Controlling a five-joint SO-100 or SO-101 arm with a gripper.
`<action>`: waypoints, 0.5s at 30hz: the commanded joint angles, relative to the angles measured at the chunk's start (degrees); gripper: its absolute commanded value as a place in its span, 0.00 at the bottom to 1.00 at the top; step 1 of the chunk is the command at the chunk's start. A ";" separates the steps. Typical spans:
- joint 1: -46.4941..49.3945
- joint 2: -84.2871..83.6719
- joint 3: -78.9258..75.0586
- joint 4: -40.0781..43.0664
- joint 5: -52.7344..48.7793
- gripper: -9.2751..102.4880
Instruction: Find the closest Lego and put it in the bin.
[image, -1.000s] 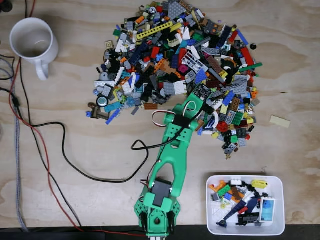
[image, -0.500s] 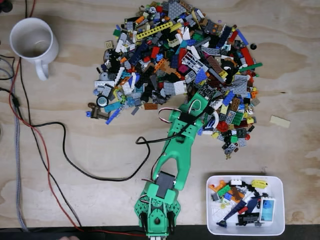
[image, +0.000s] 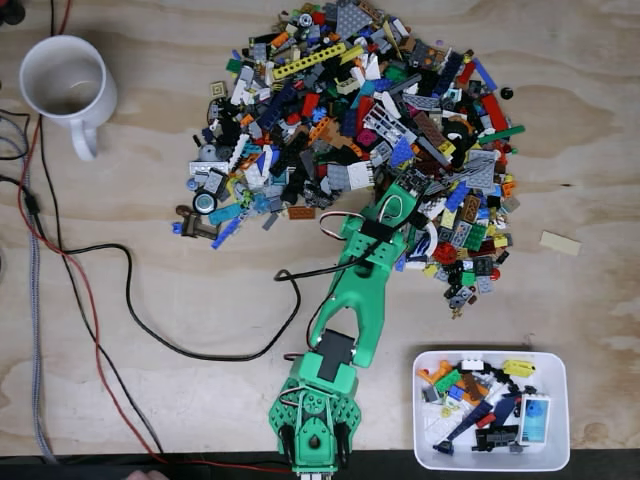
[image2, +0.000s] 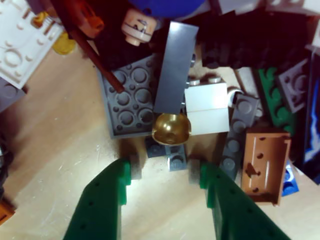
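Observation:
In the fixed view a big pile of mixed Lego pieces (image: 360, 130) covers the upper middle of the wooden table. My green arm reaches up from the bottom edge, and the gripper (image: 398, 203) is at the pile's lower edge. Seen from the wrist, the gripper (image2: 165, 172) is open, with its two green fingers (image2: 107, 200) low over the wood. A small dark grey brick (image2: 167, 152) lies just ahead, between the tips, with a gold dome piece (image2: 171, 128) and a white brick (image2: 206, 107) behind it. The white bin (image: 562, 400) sits at the bottom right and holds several pieces.
A white mug (image: 65, 80) stands at the top left of the fixed view. Black and red cables (image: 120, 300) trail across the left side to the arm's base. A loose tan plate (image: 560, 243) lies right of the pile. A brown piece (image2: 265, 165) lies beside my right finger.
The arm has lowered the gripper a little at the pile's lower edge. The pile and the bin's contents look unchanged.

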 joint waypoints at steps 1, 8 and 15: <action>1.14 0.53 -4.39 -1.14 -0.88 0.18; 0.62 0.18 -4.48 -2.02 -1.67 0.13; -0.35 0.18 -4.48 -1.76 -1.58 0.10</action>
